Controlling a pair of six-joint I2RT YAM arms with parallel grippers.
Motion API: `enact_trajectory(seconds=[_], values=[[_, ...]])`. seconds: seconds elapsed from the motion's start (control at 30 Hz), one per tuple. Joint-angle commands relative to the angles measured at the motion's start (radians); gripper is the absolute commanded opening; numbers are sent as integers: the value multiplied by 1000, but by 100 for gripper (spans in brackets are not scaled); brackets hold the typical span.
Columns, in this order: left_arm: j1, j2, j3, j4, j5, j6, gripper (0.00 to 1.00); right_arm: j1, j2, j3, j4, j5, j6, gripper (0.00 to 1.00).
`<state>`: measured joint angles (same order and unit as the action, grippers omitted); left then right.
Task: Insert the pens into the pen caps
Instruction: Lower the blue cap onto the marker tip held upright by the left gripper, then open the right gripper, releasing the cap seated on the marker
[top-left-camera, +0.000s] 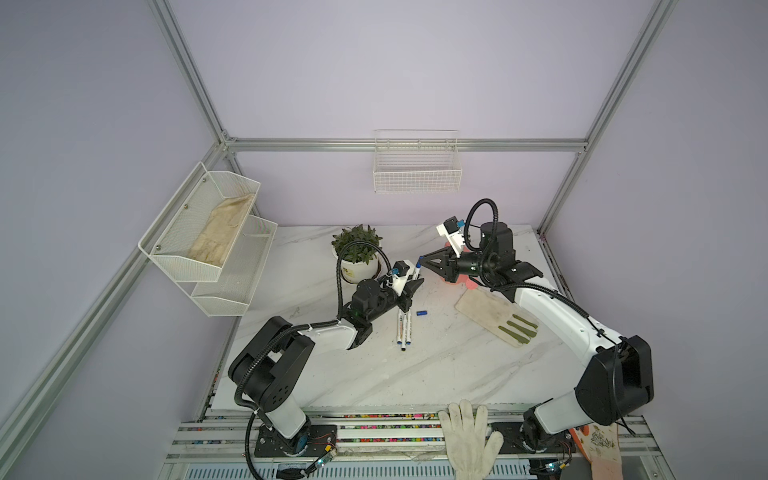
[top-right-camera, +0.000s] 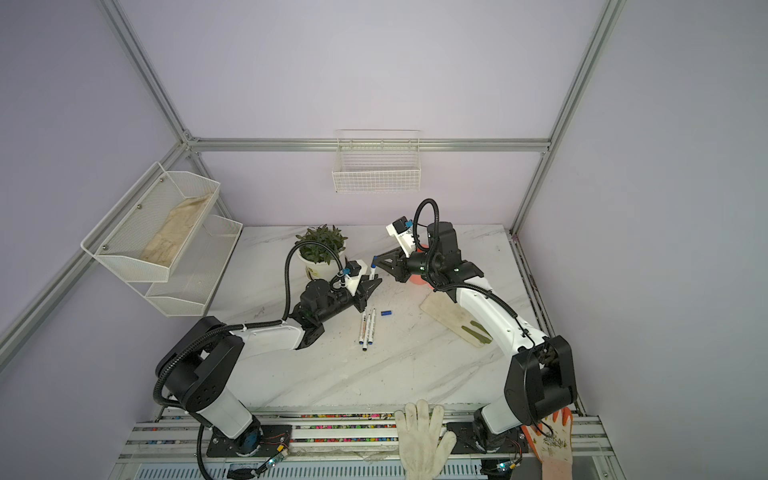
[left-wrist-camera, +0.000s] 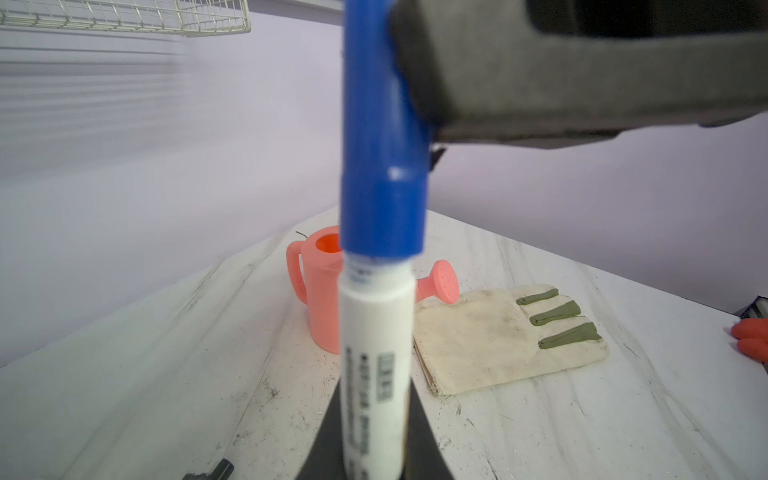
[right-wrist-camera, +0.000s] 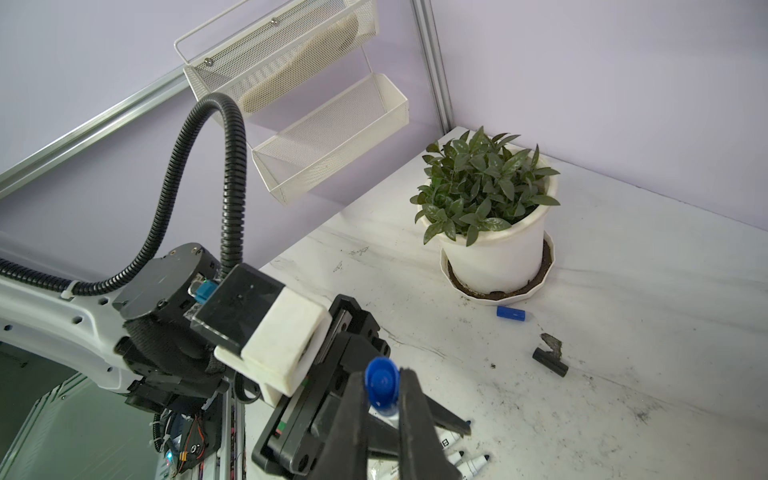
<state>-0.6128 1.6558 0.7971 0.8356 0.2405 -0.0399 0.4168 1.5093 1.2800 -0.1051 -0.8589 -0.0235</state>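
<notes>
My left gripper (top-left-camera: 410, 286) (left-wrist-camera: 376, 392) is shut on a white pen (left-wrist-camera: 376, 353) (top-left-camera: 415, 272), which stands up from its jaws above the table. A blue pen cap (left-wrist-camera: 382, 166) (right-wrist-camera: 381, 384) sits on the pen's upper end. My right gripper (top-left-camera: 422, 259) (right-wrist-camera: 383, 379) is shut on that cap from the side. Three more pens (top-left-camera: 403, 328) (top-right-camera: 368, 328) lie side by side on the table just in front of the left gripper. A loose blue cap (top-left-camera: 422, 313) (right-wrist-camera: 510, 313) lies to their right. A black cap (right-wrist-camera: 550, 362) lies beside a dark scrap.
A potted plant (top-left-camera: 359, 266) stands behind the left gripper. A pink watering can (left-wrist-camera: 322, 291) and a canvas glove (top-left-camera: 496, 318) lie under the right arm. A white glove (top-left-camera: 469, 440) hangs over the front edge. A mesh shelf (top-left-camera: 208, 241) is mounted on the left wall.
</notes>
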Motion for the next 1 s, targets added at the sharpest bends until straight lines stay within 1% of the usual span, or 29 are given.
enact_trajectory(seconds=[0.0,0.23,0.33,0.43,0.6,0.67,0.8,0.97], values=[[26,-56,151,189,-139,-22,0,57,37,-18,-280,-74,-33,0],[1,-40,128,188,-142,-9,0,57,45,32,-283,-4,-32,1],[-5,-33,120,189,-139,-11,0,57,45,57,-283,19,-33,6],[-7,-23,117,189,-137,-16,0,57,38,76,-274,38,-22,16],[-7,4,106,200,-136,-26,0,58,11,97,-249,85,-4,43],[-8,16,98,203,-135,-29,0,58,-1,107,-249,108,-8,49],[-8,30,75,221,-141,-40,0,58,-24,130,-249,147,-16,51],[-11,32,43,231,-146,-52,0,58,-32,205,-245,181,-11,51]])
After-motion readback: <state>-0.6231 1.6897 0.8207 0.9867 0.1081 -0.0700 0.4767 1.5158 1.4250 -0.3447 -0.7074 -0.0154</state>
